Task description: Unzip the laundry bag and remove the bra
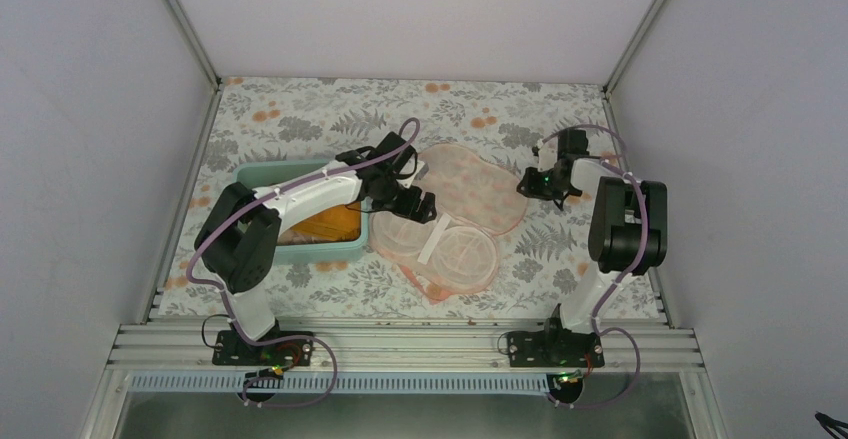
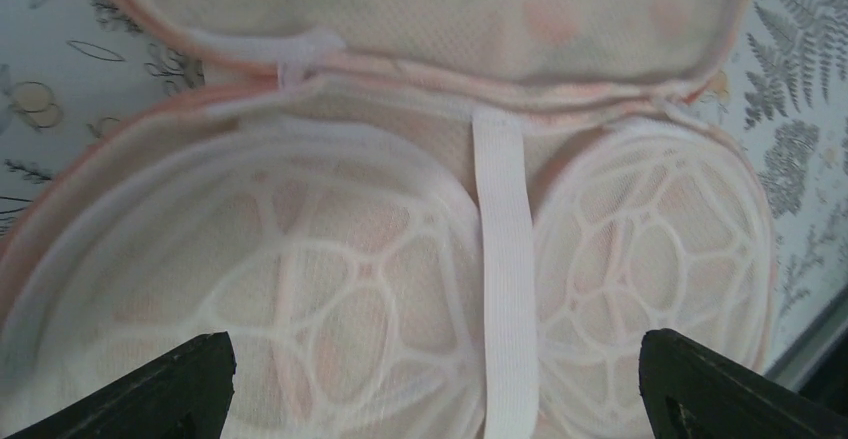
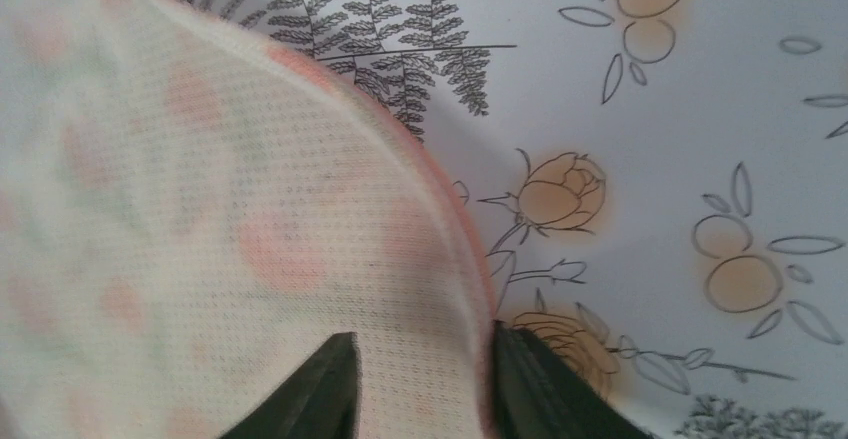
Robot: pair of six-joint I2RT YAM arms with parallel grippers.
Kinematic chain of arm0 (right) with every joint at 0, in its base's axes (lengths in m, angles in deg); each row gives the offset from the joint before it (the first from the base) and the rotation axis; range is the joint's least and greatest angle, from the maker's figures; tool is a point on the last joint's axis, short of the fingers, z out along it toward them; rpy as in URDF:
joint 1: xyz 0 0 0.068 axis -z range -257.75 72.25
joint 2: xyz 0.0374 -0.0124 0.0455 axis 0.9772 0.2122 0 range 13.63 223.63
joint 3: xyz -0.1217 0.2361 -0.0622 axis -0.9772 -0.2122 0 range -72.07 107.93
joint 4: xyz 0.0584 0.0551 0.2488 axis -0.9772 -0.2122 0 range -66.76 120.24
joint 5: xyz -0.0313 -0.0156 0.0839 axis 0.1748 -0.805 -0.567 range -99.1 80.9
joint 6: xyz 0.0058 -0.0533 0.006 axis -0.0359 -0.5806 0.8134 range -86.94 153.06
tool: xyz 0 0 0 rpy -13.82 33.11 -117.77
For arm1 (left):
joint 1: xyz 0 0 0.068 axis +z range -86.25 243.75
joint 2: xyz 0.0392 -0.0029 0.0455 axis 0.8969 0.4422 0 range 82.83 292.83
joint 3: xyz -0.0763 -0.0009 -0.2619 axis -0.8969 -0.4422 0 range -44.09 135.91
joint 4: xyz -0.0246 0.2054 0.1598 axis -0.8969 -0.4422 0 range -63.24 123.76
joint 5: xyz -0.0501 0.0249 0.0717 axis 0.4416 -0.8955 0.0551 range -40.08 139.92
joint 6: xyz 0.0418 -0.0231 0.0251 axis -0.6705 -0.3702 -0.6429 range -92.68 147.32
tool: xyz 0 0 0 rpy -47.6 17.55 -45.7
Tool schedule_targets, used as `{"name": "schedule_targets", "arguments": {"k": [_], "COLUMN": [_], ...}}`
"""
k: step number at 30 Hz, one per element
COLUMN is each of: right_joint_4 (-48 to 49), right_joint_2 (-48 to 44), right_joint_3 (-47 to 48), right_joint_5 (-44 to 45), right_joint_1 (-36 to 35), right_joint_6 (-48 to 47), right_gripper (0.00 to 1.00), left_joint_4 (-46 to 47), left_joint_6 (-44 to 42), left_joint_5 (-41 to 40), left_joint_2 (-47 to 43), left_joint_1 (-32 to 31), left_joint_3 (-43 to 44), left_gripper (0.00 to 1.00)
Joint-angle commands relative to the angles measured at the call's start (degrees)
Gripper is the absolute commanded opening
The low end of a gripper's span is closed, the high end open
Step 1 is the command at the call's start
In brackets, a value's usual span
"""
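The laundry bag (image 1: 440,249) lies unzipped in the middle of the table, with its floral mesh lid (image 1: 478,191) folded back. Its two translucent cups (image 2: 330,279) and a white strap (image 2: 505,259) show, with nothing on them. My left gripper (image 1: 420,204) (image 2: 435,349) hovers open just over the cups. My right gripper (image 1: 528,187) (image 3: 420,344) has its jaws drawn in on the lid's right rim (image 3: 455,229). One finger rests on the mesh and the other against the pink trim. The mustard-orange bra (image 1: 330,224) lies in the teal tub, partly under my left arm.
The teal tub (image 1: 262,171) stands left of the bag, touching its near-left edge. A floral cloth (image 1: 300,109) covers the table. Grey walls close in on three sides, and a metal rail (image 1: 400,344) runs along the near edge.
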Motion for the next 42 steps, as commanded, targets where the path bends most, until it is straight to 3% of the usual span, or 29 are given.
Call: {"name": "schedule_targets", "arguments": {"k": [1, 3, 10, 17, 22, 29, 38, 40, 42], "right_joint_4": [-0.53, -0.67, 1.13, -3.55, -6.39, -9.37, -14.69, -14.54, -14.37], "right_joint_2": [-0.45, -1.30, -12.42, -21.44, -26.51, -32.67, -33.25, -33.59, -34.06], "right_joint_3": [0.10, 0.24, -0.81, 1.83, 3.26, 2.81, 1.75, 1.12, 0.27], "right_joint_5": [-2.96, -2.62, 1.28, 8.90, 10.13, 7.09, 7.82, 7.18, 6.79], "right_joint_1": [0.32, 0.45, 4.16, 3.85, -0.13, -9.55, -18.36, -20.33, -22.93], "right_joint_6": [-1.92, -2.02, 1.25, 1.40, 1.31, 0.04, -4.73, -5.75, -7.55], "right_gripper": [0.12, 0.04, 0.04, 0.04, 0.04, 0.04, 0.04, 0.04, 0.04], "left_joint_4": [2.40, 3.14, 4.62, 5.57, 5.40, 5.89, 4.61, 4.52, 4.24], "left_joint_6": [1.60, 1.43, -0.87, -1.32, -1.24, -2.43, -4.75, -5.31, -6.24], "left_joint_5": [-4.67, -4.82, -8.09, -7.05, -9.57, -4.60, -0.02, 1.14, 2.17], "left_joint_2": [0.30, 0.11, -0.54, 0.54, 4.19, 11.08, 16.85, 17.93, 19.02], "left_joint_1": [0.37, 1.14, 3.27, 3.55, 3.70, 3.88, 3.88, 3.88, 4.03], "left_joint_3": [-1.37, -1.98, -2.09, -1.18, -0.61, 4.05, 9.69, 10.41, 11.34], "left_gripper": [1.00, 1.00, 1.00, 1.00, 1.00, 0.97, 0.72, 0.62, 0.42]}}
